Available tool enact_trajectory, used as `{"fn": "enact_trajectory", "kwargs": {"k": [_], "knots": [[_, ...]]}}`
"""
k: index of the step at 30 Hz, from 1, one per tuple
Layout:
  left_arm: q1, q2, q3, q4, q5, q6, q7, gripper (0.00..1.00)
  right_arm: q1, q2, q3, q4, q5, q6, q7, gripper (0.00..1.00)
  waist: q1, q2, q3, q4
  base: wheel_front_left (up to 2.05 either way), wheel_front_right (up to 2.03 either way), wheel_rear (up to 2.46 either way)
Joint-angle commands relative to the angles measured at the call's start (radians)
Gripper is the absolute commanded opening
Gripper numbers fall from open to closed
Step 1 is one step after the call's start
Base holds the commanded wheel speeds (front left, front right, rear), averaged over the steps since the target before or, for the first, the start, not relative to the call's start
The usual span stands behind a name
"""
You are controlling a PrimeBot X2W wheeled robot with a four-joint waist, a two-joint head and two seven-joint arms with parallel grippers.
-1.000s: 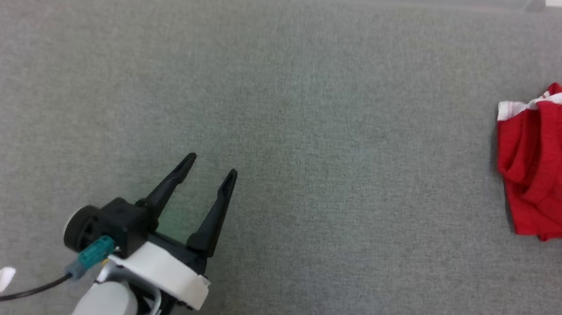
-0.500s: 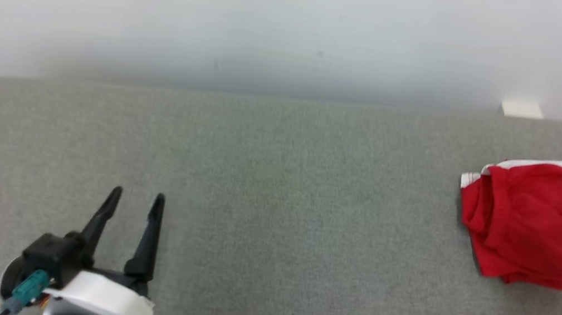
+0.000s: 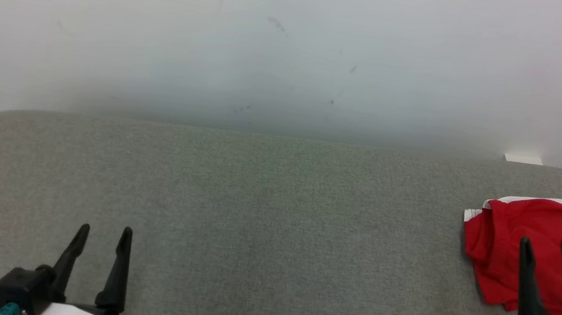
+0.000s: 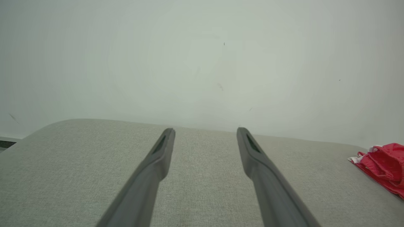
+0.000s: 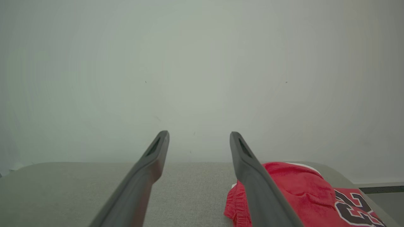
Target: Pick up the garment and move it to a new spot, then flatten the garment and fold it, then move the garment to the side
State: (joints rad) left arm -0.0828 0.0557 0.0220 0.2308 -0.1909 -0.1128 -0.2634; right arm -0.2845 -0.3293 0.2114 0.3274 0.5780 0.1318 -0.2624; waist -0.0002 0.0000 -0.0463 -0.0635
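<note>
At about eight o'clock in the head view, the left hand (image 3: pixel 105 229) is hovering over the grey surface (image 3: pixel 270 223), its fingers standing wide apart and gripping nothing. A pale wall (image 3: pixel 299 42) is rising behind at twelve o'clock. At about four o'clock the red garment (image 3: pixel 504 243), white-trimmed with a dark number, is lying bunched near the surface's right edge. The right hand (image 3: pixel 546 242) is hanging at its near side, spread wide and empty.

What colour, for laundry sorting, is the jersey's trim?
White; the jersey's trim shows best in head view.
</note>
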Motion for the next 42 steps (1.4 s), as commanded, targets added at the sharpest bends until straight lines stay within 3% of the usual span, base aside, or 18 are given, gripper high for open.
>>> {"fn": "enact_trajectory", "kwargs": {"k": [1,9,15,27,42], "knots": [[0.016,0.002,0.004,0.002,0.010,0.001,-0.001,1.00,0.042,0.016,-0.030,-0.035,-0.026,-0.003,-0.002,1.00,0.0002,0.0000,0.000,0.003,0.00,0.00,0.00],[0.035,-0.002,-0.016,0.020,0.038,-0.002,-0.001,1.00,0.239,0.170,-0.114,-0.164,-0.148,-0.002,-0.002,1.00,0.0002,0.0000,0.003,0.007,0.00,0.00,0.00],[0.051,-0.003,-0.040,0.035,0.038,0.002,-0.001,1.00,0.284,0.220,-0.119,-0.176,-0.199,-0.002,-0.002,1.00,0.0002,0.0000,0.000,0.002,0.00,0.00,0.00],[0.039,-0.003,-0.055,0.062,0.047,0.029,-0.001,1.00,0.264,0.254,-0.118,-0.128,-0.197,-0.002,-0.002,1.00,0.0002,0.0000,0.001,0.000,0.00,0.00,0.00],[0.037,-0.003,-0.066,0.066,0.028,0.028,-0.001,1.00,0.252,0.266,-0.099,-0.102,-0.201,-0.002,-0.002,1.00,0.0002,0.0000,-0.005,-0.006,0.00,0.00,0.00]]}}
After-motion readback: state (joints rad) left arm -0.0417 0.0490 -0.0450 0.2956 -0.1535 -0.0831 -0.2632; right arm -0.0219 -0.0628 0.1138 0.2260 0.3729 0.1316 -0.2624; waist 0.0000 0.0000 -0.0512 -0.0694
